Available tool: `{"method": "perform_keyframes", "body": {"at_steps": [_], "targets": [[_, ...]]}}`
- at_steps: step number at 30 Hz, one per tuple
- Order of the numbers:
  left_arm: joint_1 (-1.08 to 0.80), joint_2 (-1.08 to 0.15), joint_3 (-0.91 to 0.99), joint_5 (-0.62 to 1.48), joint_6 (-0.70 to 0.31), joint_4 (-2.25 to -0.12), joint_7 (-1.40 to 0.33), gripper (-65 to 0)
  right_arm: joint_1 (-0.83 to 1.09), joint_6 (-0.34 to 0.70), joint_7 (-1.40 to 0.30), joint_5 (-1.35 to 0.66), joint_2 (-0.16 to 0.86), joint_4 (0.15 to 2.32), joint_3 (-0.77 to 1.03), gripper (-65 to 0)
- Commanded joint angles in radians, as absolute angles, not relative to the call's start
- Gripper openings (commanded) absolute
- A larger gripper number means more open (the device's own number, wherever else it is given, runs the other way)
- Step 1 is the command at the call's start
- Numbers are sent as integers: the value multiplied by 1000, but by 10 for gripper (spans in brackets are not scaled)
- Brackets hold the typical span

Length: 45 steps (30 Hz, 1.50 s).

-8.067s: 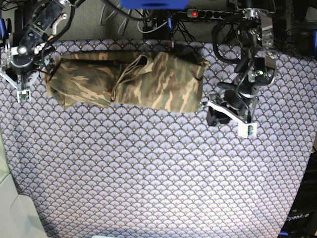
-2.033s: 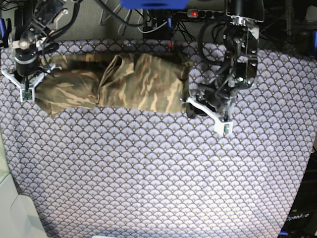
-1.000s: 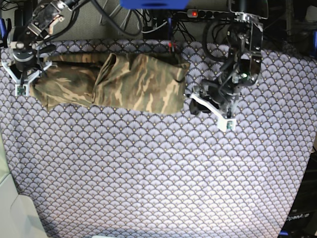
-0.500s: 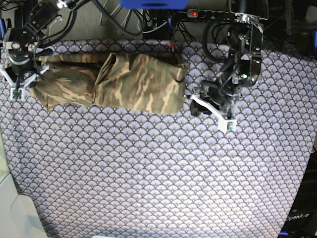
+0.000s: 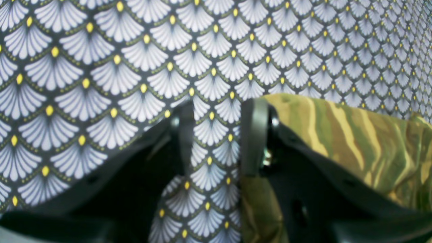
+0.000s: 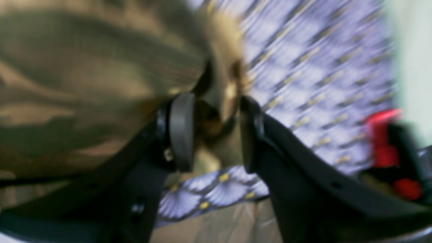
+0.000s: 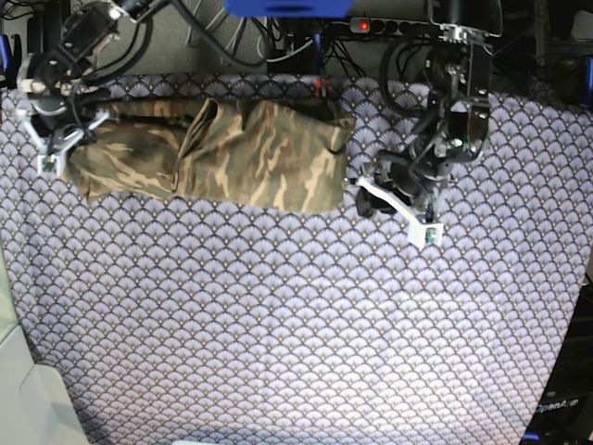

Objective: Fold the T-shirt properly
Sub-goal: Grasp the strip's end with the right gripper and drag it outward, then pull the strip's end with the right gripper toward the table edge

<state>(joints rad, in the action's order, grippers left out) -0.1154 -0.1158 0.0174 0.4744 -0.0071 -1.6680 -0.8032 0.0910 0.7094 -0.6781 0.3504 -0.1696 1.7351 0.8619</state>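
Observation:
The T-shirt (image 7: 241,153), in camouflage print, lies folded into a long band across the far side of the tablecloth (image 7: 278,315). My right gripper (image 7: 57,139) hovers over the shirt's left end. In the blurred right wrist view this gripper (image 6: 216,131) is open, with a bunched fold of the T-shirt (image 6: 84,77) standing between and beyond its fingers. My left gripper (image 7: 363,197) is just off the shirt's right edge. The left wrist view shows it (image 5: 216,135) open over bare tablecloth (image 5: 101,67), with the T-shirt (image 5: 354,135) against the outside of one finger.
A power strip (image 7: 389,26) and cables run along the table's far edge. A pale surface (image 7: 28,399) sits at the near left corner. A red part (image 6: 388,141) shows at the right of the right wrist view.
My right gripper has shifted a little rightward over the shirt's left end and its jaws have widened. That end of the shirt has moved slightly left. The left arm has moved a little sideways and down.

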Motion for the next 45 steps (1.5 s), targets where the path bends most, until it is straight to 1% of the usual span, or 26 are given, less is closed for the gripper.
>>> {"method": "perform_keyframes", "body": {"at_steps": [1, 8, 16, 19, 21, 23, 26, 31, 33, 35, 40, 45], "targets": [[-101, -117, 19, 483, -16, -1682, -786, -425, 76, 698, -659, 340, -156, 1741, 863, -416], [-101, -117, 19, 481, -16, -1682, -786, -425, 74, 698, -653, 338, -107, 1669, 862, -419], [-99, -117, 18, 481, -16, -1682, -788, -425, 76, 698, -651, 337, -84, 1624, 860, -422], [-101, -117, 18, 481, -16, -1682, -791, -425, 76, 698, -651, 337, -62, 1577, 858, -423], [-102, -117, 18, 481, -16, -1682, -791, -425, 76, 698, -651, 337, -54, 1537, 857, -444], [-104, -117, 18, 481, -16, -1682, -789, -425, 76, 698, -651, 341, -38, 1511, 855, -495], [-102, -117, 18, 481, -16, -1682, -792, -425, 76, 698, -659, 343, -24, 1501, 832, -554], [-102, -117, 18, 481, -16, -1687, -789, -425, 84, 698, -659, 344, -24, 1504, 828, -616], [-102, -117, 16, 481, -16, -1685, -786, -425, 87, 698, -659, 344, -24, 1526, 831, -639], [-104, -117, 16, 481, -16, -1687, -786, -425, 111, 698, -659, 340, -27, 1583, 831, -646], [-107, -117, 18, 481, -16, -1687, -785, -425, 151, 698, -651, 338, -79, 1767, 832, -650], [-108, -119, 19, 481, -16, -1690, -785, -425, 160, 698, -651, 340, -105, 1857, 825, -650]]}}
